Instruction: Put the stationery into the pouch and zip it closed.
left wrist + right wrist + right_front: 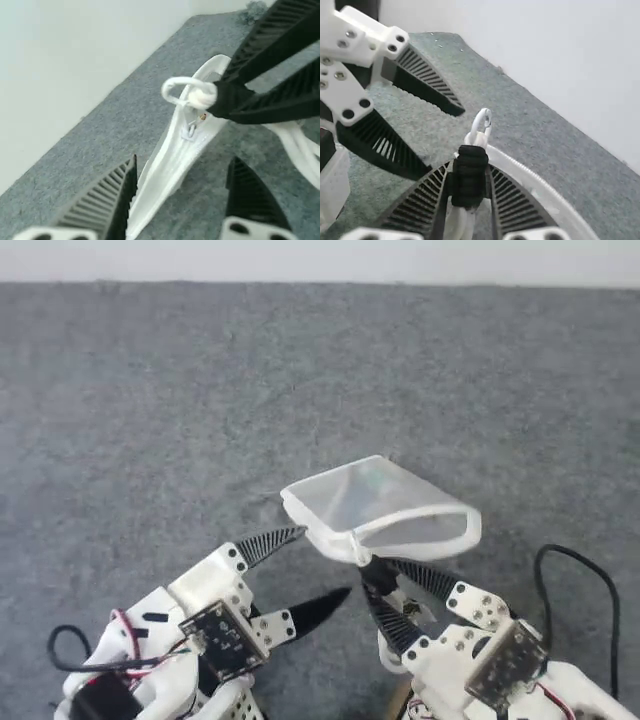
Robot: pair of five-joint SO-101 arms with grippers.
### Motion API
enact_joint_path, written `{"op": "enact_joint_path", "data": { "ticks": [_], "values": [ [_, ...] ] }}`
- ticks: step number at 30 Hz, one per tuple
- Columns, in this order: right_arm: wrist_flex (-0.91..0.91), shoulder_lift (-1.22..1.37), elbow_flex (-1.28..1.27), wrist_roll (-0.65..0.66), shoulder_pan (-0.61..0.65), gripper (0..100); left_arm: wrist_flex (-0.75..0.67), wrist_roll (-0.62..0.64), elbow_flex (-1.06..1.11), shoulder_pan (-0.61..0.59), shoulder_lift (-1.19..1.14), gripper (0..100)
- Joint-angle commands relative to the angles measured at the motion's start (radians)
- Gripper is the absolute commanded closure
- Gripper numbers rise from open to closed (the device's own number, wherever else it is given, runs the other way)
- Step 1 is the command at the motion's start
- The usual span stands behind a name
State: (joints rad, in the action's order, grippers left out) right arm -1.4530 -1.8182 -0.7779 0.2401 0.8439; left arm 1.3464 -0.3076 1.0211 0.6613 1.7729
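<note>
Right gripper is clamped down, fingers nearly together, on the cord at the end of the pouch. The cord's white loop sticks out past the fingertips. We see a black piece pinched between the fingers; can't tell what it is. In the left wrist view the same gripper pinches the cord's knot, with the loop free beyond it. The slider sits on the zip just past the knot.

Left gripper is spread wide and holds nothing. It has one finger on either side of the pouch edge, apart from it as far as we can tell.

High view: right gripper is at the pouch's near corner and left gripper is just beside that corner. The pouch is white and translucent, and is held up above the grey mat, just in front of both arms. Its mouth faces the arms and gapes open. We can't tell what is inside. A white wall runs along the mat's far edge.
</note>
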Motion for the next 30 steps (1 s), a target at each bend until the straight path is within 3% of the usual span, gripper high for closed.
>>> {"op": "enact_joint_path", "data": {
  "ticks": [1, 8, 19, 26, 30],
  "values": [
    [0.041, -0.001, -0.002, -0.006, 0.018, 99.2, 0.0, -0.012, 0.005, 0.015, 0.003, 72],
    [0.035, -0.001, 0.002, -0.006, 0.024, 99.2, -0.075, -0.017, 0.058, -0.077, 0.003, 72],
    [0.018, -0.001, -0.005, -0.006, 0.067, 99.2, -0.163, -0.018, 0.148, -0.071, 0.002, 72],
    [0.012, -0.001, -0.005, -0.006, 0.077, 99.2, -0.193, -0.012, 0.199, 0.008, 0.002, 73],
    [0.008, -0.001, -0.005, -0.006, 0.077, 99.2, -0.252, -0.012, 0.231, 0.008, 0.002, 77]
  ]
}}
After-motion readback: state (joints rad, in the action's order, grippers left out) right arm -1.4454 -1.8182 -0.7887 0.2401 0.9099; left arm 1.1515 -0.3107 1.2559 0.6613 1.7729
